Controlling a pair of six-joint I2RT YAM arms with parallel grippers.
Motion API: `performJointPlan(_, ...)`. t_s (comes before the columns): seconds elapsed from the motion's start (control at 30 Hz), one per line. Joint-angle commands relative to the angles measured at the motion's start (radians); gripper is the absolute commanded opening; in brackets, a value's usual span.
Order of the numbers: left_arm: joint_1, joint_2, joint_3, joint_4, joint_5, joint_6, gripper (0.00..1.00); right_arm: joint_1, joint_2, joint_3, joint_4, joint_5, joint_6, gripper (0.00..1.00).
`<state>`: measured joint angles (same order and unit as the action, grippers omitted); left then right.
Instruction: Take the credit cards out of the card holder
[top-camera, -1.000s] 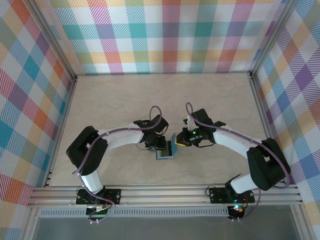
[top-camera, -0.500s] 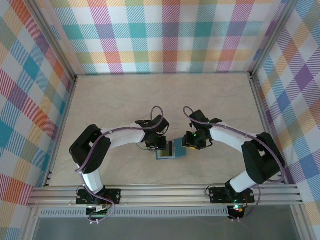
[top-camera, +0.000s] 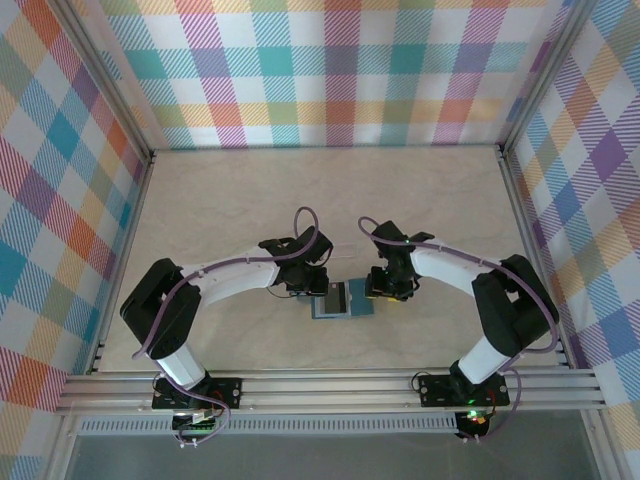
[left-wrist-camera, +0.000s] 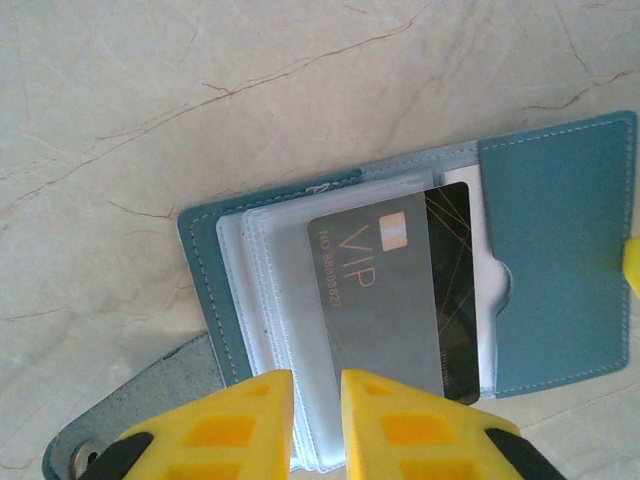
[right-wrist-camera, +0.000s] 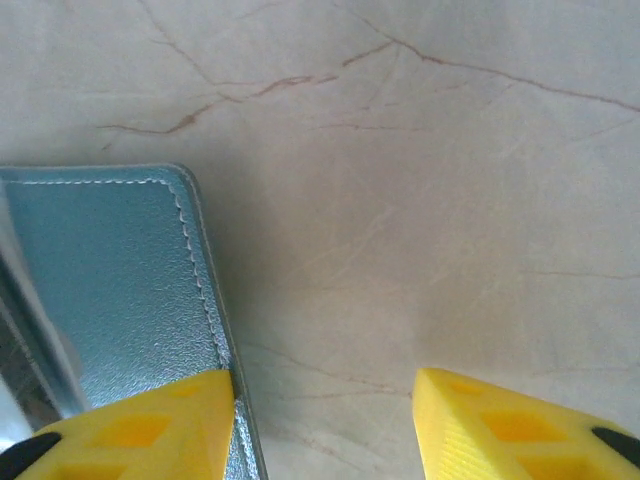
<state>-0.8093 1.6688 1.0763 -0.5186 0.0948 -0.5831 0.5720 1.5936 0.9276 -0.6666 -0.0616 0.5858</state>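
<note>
Limbs: left arm (top-camera: 235, 278), right arm (top-camera: 455, 268); white tubular links, black joints, purple cable (top-camera: 310, 215) along each. Ends: left tool (left-wrist-camera: 315, 385), right tool (right-wrist-camera: 325, 385); yellow wedge fingers (left-wrist-camera: 240, 425), recessed pockets.

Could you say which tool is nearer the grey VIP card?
Left. Left tool sits beside the grey rectangular VIP card; right tool beyond, at the edge of the teal leather wallet.

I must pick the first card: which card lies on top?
The grey VIP card; the black strip with gold lines is its uncovered end.
</note>
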Motion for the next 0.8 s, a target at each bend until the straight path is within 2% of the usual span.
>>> performJointPlan(0.0,0.006,0.001,-0.012,0.005,0.027,-0.011,0.20,0.016,-0.063,0.051,-0.072,0.016,-0.014,0.52)
performJointPlan(0.17,0.006,0.017,-0.012,0.024,0.050,-0.019,0.20,0.032,-0.111,0.105,-0.103,0.003,-0.015,0.53)
performJointPlan(0.33,0.006,0.026,-0.010,0.022,0.051,-0.016,0.19,0.052,-0.148,0.157,-0.103,-0.042,-0.007,0.46)
performJointPlan(0.43,0.007,0.028,-0.016,0.024,0.048,-0.016,0.19,0.065,-0.168,0.170,-0.063,-0.107,0.005,0.40)
performJointPlan(0.57,0.006,0.034,-0.029,0.038,0.046,-0.028,0.17,0.068,-0.157,0.120,0.086,-0.287,0.047,0.32)
performJointPlan(0.77,0.016,0.037,-0.044,0.062,0.057,-0.055,0.17,0.068,-0.062,0.067,0.148,-0.331,0.075,0.30)
